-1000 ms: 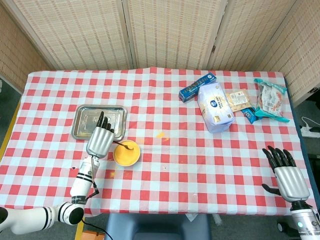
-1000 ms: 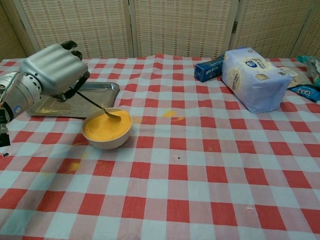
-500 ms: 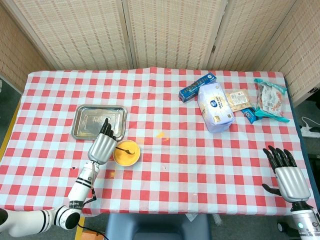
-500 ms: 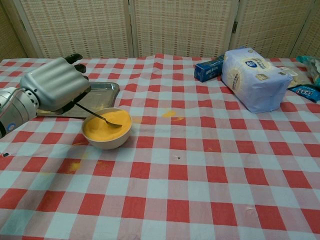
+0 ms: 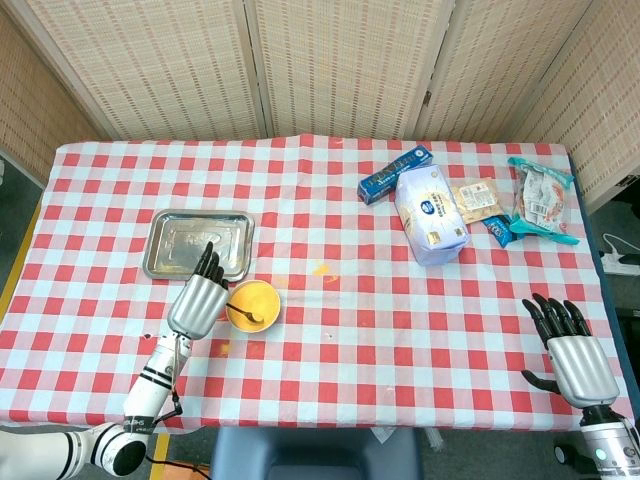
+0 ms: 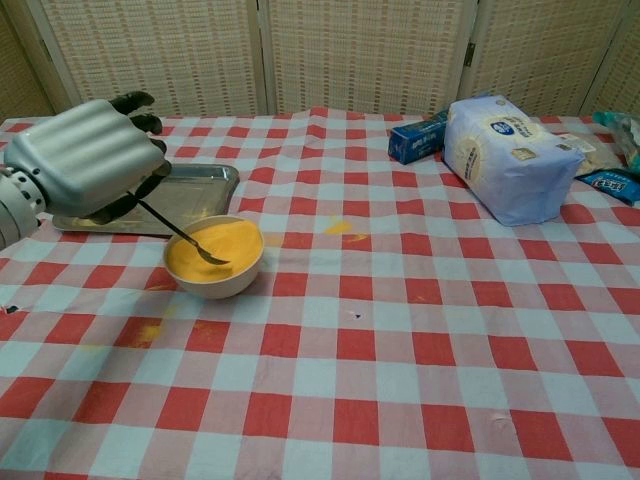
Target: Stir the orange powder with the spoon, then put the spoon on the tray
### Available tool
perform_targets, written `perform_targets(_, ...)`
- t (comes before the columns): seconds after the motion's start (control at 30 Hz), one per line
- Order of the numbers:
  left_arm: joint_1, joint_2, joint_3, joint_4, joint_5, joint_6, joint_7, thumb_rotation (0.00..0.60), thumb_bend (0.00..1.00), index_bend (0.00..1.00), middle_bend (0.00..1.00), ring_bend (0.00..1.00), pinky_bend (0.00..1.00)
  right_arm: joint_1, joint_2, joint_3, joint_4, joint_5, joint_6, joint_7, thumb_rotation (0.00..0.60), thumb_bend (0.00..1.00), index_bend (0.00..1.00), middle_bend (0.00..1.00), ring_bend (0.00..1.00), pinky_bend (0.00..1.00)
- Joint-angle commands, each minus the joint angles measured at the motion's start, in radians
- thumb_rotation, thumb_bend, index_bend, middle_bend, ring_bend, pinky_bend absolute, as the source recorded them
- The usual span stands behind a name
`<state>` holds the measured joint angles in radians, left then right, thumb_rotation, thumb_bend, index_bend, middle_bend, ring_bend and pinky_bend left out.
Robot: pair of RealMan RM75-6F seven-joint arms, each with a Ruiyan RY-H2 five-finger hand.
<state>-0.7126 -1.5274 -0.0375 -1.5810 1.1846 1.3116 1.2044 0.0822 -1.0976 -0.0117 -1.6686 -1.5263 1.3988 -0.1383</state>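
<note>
A small white bowl (image 5: 254, 307) (image 6: 216, 262) filled with orange powder stands on the checked cloth just in front of the metal tray's right corner. My left hand (image 5: 197, 300) (image 6: 82, 157) holds a thin metal spoon (image 6: 180, 234) (image 5: 247, 313) by its handle, and the spoon's head dips into the powder near the bowl's near-left side. My right hand (image 5: 570, 344) hovers with fingers spread at the table's front right corner, holding nothing; the chest view does not show it.
A pale blue bag (image 5: 430, 212) (image 6: 508, 156), a dark blue box (image 5: 394, 172) (image 6: 417, 138) and several snack packets (image 5: 540, 200) lie at the back right. Orange powder spills mark the cloth (image 5: 320, 268) (image 6: 340, 227). Woven screens stand behind the table.
My left hand has drawn back toward the table's front edge and leftward, dragging the spoon's head from the far right of the bowl to its near-left side. The right hand has barely moved.
</note>
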Motion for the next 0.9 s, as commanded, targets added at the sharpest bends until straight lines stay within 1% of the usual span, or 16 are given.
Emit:
perform_targets(0.03,-0.003,0.004,-0.022,0.000,-0.001,-0.002,-0.013,0.600,0.79,0.83,0.37,0.15,0.05,-0.001,0.001,0.000,-0.001,-0.002,0.003,0.001,0.600,0.04,0.00,0.00,0.00,0.00)
perform_targets(0.3,-0.031,-0.048,-0.074,0.125,-0.055,-0.065,-0.057,0.600,0.79,0.83,0.38,0.15,0.05,0.002,-0.001,0.007,0.008,0.018,-0.010,0.005,0.600,0.04,0.00,0.00,0.00,0.00)
perform_targets(0.5,-0.046,-0.081,-0.090,0.199,-0.064,-0.097,-0.097,0.600,0.79,0.83,0.38,0.15,0.05,0.009,-0.006,0.014,0.012,0.037,-0.026,-0.003,0.600,0.04,0.00,0.00,0.00,0.00)
perform_targets(0.67,-0.047,-0.083,-0.080,0.220,-0.055,-0.104,-0.097,0.600,0.79,0.83,0.38,0.15,0.05,0.012,-0.010,0.017,0.013,0.045,-0.031,-0.008,0.600,0.04,0.00,0.00,0.00,0.00)
perform_targets(0.9,-0.025,-0.060,-0.042,0.210,-0.037,-0.112,-0.110,0.600,0.79,0.83,0.38,0.15,0.05,0.014,-0.007,0.010,0.005,0.032,-0.034,0.001,0.600,0.04,0.00,0.00,0.00,0.00)
